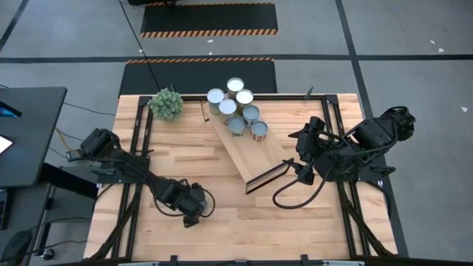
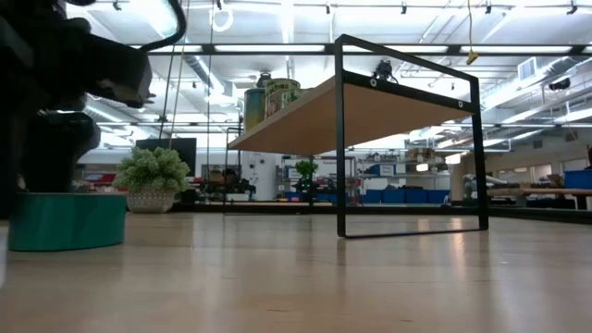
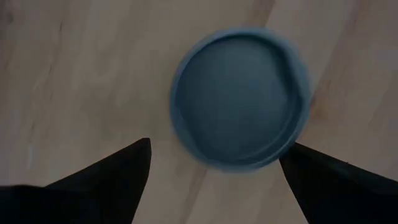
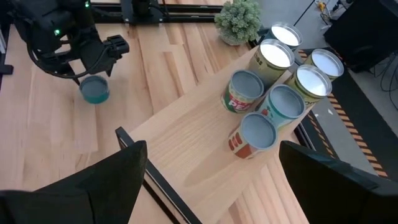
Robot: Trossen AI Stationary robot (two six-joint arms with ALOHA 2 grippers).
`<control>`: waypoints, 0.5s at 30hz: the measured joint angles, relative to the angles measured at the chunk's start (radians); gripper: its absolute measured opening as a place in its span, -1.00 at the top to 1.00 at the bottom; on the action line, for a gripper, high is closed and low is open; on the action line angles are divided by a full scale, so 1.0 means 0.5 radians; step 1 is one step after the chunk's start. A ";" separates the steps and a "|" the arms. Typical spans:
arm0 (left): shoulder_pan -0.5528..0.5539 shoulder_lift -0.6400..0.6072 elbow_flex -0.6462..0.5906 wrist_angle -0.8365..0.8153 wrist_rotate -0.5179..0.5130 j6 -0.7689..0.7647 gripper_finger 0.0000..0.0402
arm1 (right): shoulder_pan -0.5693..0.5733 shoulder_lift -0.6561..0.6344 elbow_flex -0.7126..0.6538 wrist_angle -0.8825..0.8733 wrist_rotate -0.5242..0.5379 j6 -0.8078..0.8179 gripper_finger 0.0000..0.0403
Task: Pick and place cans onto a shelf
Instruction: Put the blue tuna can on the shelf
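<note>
**A:** How was the step in hand best done?

**B:** The left gripper was held open directly above a low round teal can standing on the light wooden tabletop, well apart from the shelf. A good grasp, it was judged, called for a straight descent with the can centred between the fingers before any closing. The can was short, so a low grip near the tabletop seemed needed.

**A:** And the other arm?

**B:** The right gripper was kept open and empty, hovering over the dark-framed end of the long pale-wood shelf.

**A:** What was shown by one view only?

**B:** In the right wrist view, seven silver-topped labelled cans were seen clustered on the shelf's far end, near a spiky green plant ball. From the low view, the shelf was revealed as raised on its frame, which was not apparent from above.
</note>
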State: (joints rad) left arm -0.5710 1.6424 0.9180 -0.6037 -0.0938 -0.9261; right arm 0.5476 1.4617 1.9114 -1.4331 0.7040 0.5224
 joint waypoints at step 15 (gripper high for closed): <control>0.016 0.000 -0.019 0.287 -0.383 0.246 -0.78 | -0.004 0.000 0.000 0.007 0.002 -0.002 -0.85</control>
State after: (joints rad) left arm -0.5632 1.6424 0.9085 -0.4603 -0.2851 -0.8032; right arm 0.5457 1.4618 1.9112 -1.4296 0.7053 0.5217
